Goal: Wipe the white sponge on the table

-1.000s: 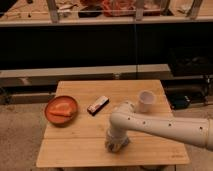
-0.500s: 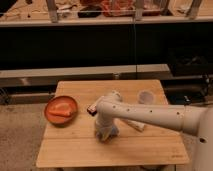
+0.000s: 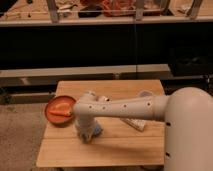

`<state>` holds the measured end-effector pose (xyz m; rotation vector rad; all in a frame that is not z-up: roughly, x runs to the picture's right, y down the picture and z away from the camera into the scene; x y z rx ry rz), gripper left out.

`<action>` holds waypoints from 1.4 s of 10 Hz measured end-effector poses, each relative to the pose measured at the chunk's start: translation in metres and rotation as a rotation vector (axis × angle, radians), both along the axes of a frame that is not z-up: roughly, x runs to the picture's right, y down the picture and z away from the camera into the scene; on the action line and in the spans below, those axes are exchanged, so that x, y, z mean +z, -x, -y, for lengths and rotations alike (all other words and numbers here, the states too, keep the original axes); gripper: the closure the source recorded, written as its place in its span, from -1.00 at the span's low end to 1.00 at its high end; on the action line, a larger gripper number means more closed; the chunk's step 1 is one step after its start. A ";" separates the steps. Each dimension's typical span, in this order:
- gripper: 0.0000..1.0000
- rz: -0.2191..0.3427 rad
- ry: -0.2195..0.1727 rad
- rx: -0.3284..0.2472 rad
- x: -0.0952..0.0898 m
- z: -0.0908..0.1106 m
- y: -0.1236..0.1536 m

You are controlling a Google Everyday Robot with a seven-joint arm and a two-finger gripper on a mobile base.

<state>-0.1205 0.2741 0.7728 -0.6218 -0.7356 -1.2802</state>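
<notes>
My gripper (image 3: 87, 132) points down onto the left part of the light wooden table (image 3: 120, 150), just right of the orange plate. It is shut on a small pale block, the white sponge (image 3: 95, 132), which shows at its right side and rests against the tabletop. The white arm (image 3: 125, 107) stretches across the table from the right and covers much of its middle.
An orange plate (image 3: 60, 110) with food lies at the table's left edge. A white cup (image 3: 145, 93) peeks out behind the arm at the back right. A bar's pale end (image 3: 103, 99) shows behind the arm. A pale flat piece (image 3: 135, 123) lies under the forearm.
The gripper has swept left across the table with the sponge, from the front middle to beside the orange plate. The arm now reaches further over the table.
</notes>
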 end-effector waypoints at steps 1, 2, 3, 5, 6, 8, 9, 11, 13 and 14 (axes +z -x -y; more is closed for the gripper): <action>0.91 0.011 -0.001 -0.028 -0.009 -0.010 0.000; 0.91 0.018 -0.003 -0.041 -0.017 -0.019 -0.002; 0.91 0.027 -0.006 -0.052 -0.025 -0.028 -0.006; 0.91 0.036 -0.003 -0.051 -0.038 -0.043 -0.024; 0.91 0.032 -0.004 -0.044 -0.043 -0.048 -0.039; 0.91 -0.003 -0.015 -0.032 -0.046 -0.054 -0.063; 0.91 -0.022 -0.018 -0.018 -0.047 -0.056 -0.076; 0.91 -0.075 -0.026 0.038 -0.044 -0.051 -0.109; 0.91 -0.111 -0.045 0.097 -0.034 -0.034 -0.131; 0.91 -0.127 -0.057 0.122 -0.025 -0.022 -0.134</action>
